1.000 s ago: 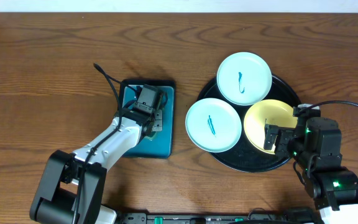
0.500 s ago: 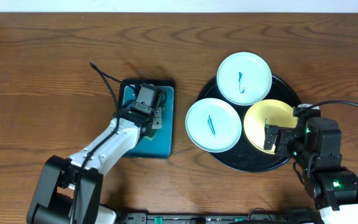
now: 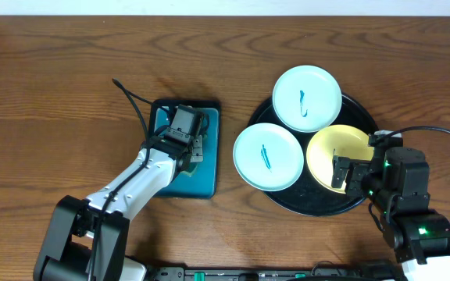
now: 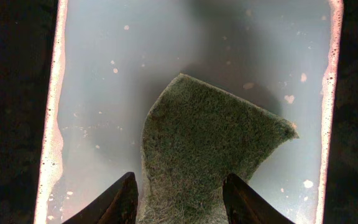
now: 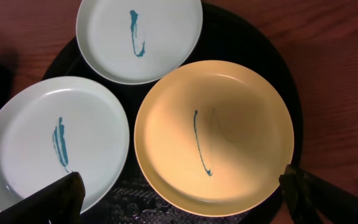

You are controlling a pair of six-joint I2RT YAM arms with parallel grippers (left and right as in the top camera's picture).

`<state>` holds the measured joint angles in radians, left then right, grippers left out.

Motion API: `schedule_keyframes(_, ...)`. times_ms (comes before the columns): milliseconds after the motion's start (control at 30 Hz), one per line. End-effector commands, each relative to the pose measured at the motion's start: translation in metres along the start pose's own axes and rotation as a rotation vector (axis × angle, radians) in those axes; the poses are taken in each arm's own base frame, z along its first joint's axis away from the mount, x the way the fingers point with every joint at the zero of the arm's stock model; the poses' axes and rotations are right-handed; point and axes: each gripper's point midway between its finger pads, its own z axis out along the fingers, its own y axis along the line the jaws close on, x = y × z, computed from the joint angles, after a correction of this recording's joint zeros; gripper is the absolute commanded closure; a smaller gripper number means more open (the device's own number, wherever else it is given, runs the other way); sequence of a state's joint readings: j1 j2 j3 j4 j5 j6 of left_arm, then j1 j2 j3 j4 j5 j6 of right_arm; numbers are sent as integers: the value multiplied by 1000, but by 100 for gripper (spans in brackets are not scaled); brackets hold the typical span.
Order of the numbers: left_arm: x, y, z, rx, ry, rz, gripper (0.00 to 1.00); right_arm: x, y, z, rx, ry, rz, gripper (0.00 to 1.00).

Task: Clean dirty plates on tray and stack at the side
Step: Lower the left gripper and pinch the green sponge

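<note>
Plates on black tray, wood table | left claw part open over sponge | right claw wide open, empty

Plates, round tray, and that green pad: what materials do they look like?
Plates: smooth glossy plastic or melamine, maybe glazed ceramic; soft highlights, thin rims.
Round tray: black, likely plastic; textured floor shows between plates.
Green pad: coarse fibrous scouring material, matte and fuzzy.
</note>
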<state>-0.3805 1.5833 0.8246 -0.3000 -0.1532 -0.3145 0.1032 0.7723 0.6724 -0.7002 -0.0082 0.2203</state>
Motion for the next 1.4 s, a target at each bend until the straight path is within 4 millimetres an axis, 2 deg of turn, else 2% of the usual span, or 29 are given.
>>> schedule_keyframes(0, 13, 1, 8, 6, 43, -3, 54, -7, 1, -4, -4, -15, 15, 1)
schedule_keyframes(267, 26, 0, 25, -3, 97, 6, 56, -7, 1, -4, -4, -15, 15, 1)
schedule_keyframes(433, 40, 2, 40, -23, 149, 11, 73, -7, 1, -4, -4, -15, 15, 1)
schedule_keyframes(600, 53, 4, 53, -44, 195, -10, 81, -7, 1, -4, -3, -15, 15, 1)
schedule_keyframes(733, 54, 4, 55, -45, 196, -11, 92, -7, 1, -4, -3, -15, 15, 1)
schedule_keyframes(1033, 54, 3, 55, -40, 196, -11, 92, -6, 1, -4, -3, -14, 15, 1)
schedule_keyframes(1200, 53, -9, 51, 38, 204, 57, 92, -6, 1, -4, -4, -14, 14, 1)
schedule_keyframes(1367, 52, -10, 49, 47, 200, 64, 93, -7, 1, -4, -5, -18, 15, 1)
